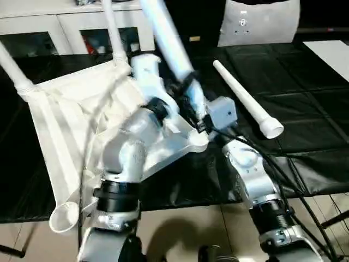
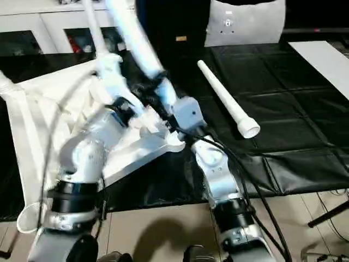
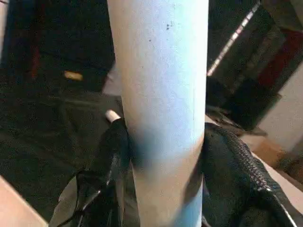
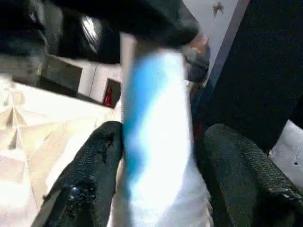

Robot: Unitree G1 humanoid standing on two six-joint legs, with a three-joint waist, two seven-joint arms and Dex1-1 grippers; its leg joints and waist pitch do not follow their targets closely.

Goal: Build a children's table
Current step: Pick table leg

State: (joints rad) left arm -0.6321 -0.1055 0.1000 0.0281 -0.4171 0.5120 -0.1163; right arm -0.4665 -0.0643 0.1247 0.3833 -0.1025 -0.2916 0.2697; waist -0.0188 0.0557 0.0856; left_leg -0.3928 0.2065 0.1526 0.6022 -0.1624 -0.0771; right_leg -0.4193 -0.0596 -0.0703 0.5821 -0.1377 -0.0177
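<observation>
— On the black padded work surface [image 1: 305, 136], what lies around the job?

— The white table top [image 1: 65, 125] rests there upside down and tilted, its ribs facing up. Two legs already stand in its far corner sockets: one [image 1: 13, 68] at the left edge, one [image 1: 112, 27] further along. A near corner socket [image 1: 62, 217] hangs open over the surface's front edge. A loose leg [image 1: 245, 98] lies flat to the right, well apart from the top, flared end towards the robot.

— And the grippers?

— Both are on a third leg [image 1: 169, 38], which leans up and away over the top's right corner. The left gripper [image 3: 161, 161] pinches it, a black finger tight against each side. The right gripper [image 4: 158, 156] has a finger on either side too, and grips it.

— Anything in the way?

— The right gripper covers the lower end of that leg, so I can't see its foot. Behind the surface stand white cabinets [image 1: 60, 27] and a grey cushion-like thing [image 1: 262, 22]; a white sheet [image 1: 332, 52] lies at the far right.
</observation>
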